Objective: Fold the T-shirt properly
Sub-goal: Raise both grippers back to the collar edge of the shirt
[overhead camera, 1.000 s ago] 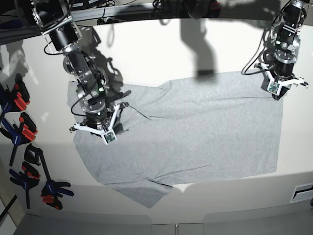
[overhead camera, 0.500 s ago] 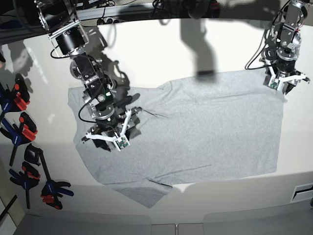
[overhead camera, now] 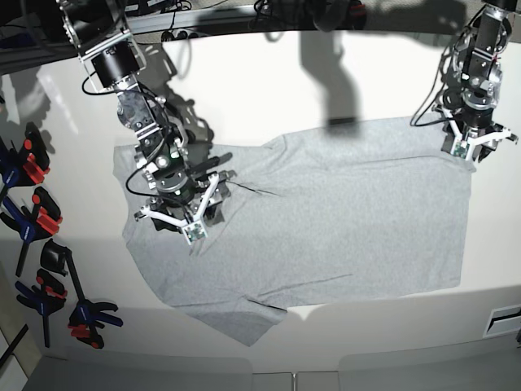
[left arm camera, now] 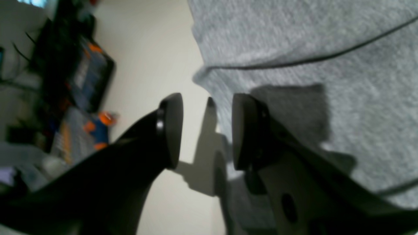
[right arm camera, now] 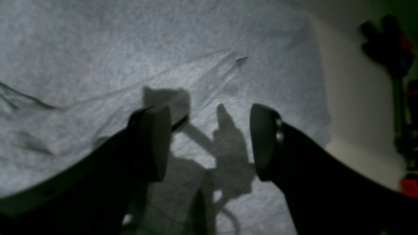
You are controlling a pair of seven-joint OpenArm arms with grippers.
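Observation:
The light grey T-shirt [overhead camera: 342,220] lies spread flat on the white table [overhead camera: 269,90], with a short sleeve pointing toward the front edge. My right gripper [overhead camera: 181,213] hovers over the shirt's left part. In the right wrist view it [right arm camera: 210,143] is open, with only grey cloth [right arm camera: 130,49] below and nothing between the fingers. My left gripper [overhead camera: 475,148] is at the shirt's far right corner. In the left wrist view it [left arm camera: 205,130] is open over the shirt's edge [left arm camera: 310,39], one finger [left arm camera: 171,130] above bare table and the other above cloth.
Several black, red and orange spring clamps [overhead camera: 37,216] lie along the table's left edge, with more near the front left [overhead camera: 85,314]. Cables and dark gear [overhead camera: 212,12] run along the back. A white fitting [overhead camera: 505,319] sits at the front right.
Both grippers have opened and let go of the cloth. The right arm drifted slightly toward the front right over the shirt. The left arm stayed at the far right corner.

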